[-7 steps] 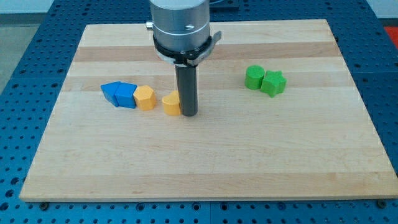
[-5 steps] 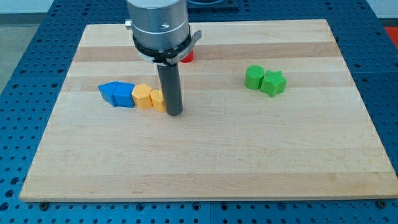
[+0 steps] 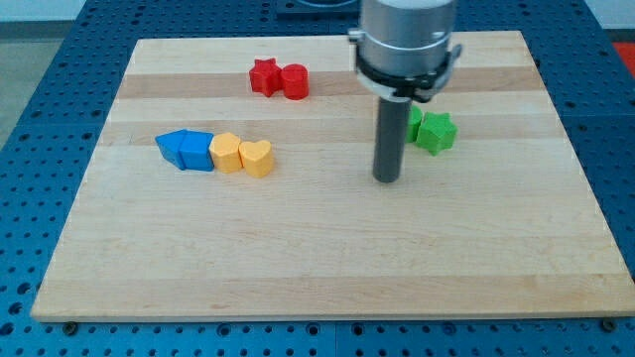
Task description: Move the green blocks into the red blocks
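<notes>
From the one camera view we look down at a slant on a pale wooden table (image 3: 327,258) resting on a blue perforated base (image 3: 30,119). Our arm carries no fingers to open or close; it ends in a straight dark rod under a grey cylindrical housing (image 3: 407,35) that enters from the view's top. My tip (image 3: 386,180) sits on the wood right of centre, just below and to the view's left of the green pair, close to it but not touching.

The green blocks lie in the right half of the table. The green star-shaped block (image 3: 436,131) is fully visible. Touching it on the view's left is a second green block (image 3: 414,122), mostly hidden behind the rod, so we cannot make out its shape.

The red blocks sit near the view's top, left of the rod and well apart from the greens: a red star-shaped block (image 3: 263,76) with a red round block (image 3: 295,80) touching it on the view's right.

At the view's left, a row runs across the table: a blue block (image 3: 187,150) that looks made of two angular pieces pressed together, then an orange hexagonal block (image 3: 228,153), then an orange heart-shaped block (image 3: 257,157), each touching its neighbour. My tip stands well to the view's right of this row.
</notes>
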`<state>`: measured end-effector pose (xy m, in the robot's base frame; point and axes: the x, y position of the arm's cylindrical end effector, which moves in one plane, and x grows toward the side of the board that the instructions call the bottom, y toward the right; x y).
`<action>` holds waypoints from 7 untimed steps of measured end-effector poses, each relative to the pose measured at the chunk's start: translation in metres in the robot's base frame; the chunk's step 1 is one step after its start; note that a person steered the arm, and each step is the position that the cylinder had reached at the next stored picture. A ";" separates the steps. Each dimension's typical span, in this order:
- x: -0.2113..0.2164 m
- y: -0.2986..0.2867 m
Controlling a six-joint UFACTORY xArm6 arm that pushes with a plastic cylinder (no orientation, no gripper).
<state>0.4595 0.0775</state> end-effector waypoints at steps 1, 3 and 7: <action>0.000 0.031; -0.001 0.072; -0.045 0.086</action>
<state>0.4148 0.1637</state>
